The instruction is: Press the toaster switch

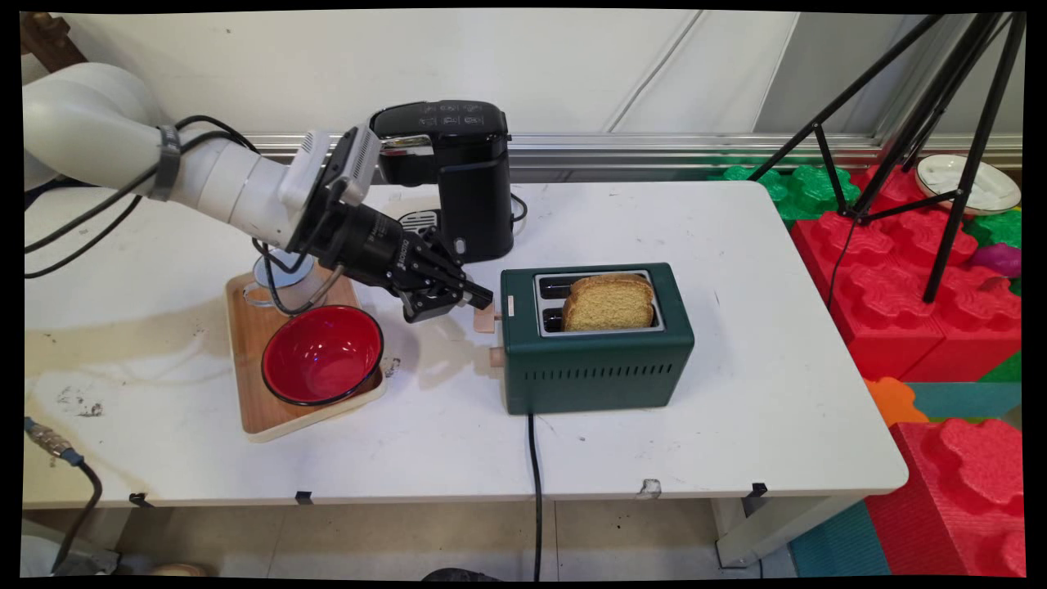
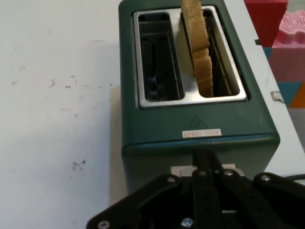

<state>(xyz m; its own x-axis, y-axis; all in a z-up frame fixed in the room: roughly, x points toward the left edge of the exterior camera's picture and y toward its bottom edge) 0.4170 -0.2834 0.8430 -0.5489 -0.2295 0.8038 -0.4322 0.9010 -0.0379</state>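
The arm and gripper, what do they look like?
The arm is white, built of thick rounded links, with black cables looping along it and a dark band round one link. At its end, a black two-finger gripper on jointed linkage, bearing small white lettering.

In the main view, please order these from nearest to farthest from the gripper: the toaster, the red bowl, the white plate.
From the gripper:
1. Toaster, just right of it, lever end nearest.
2. Red bowl, lower left, on the wooden tray.
3. White plate, far right, off the table.
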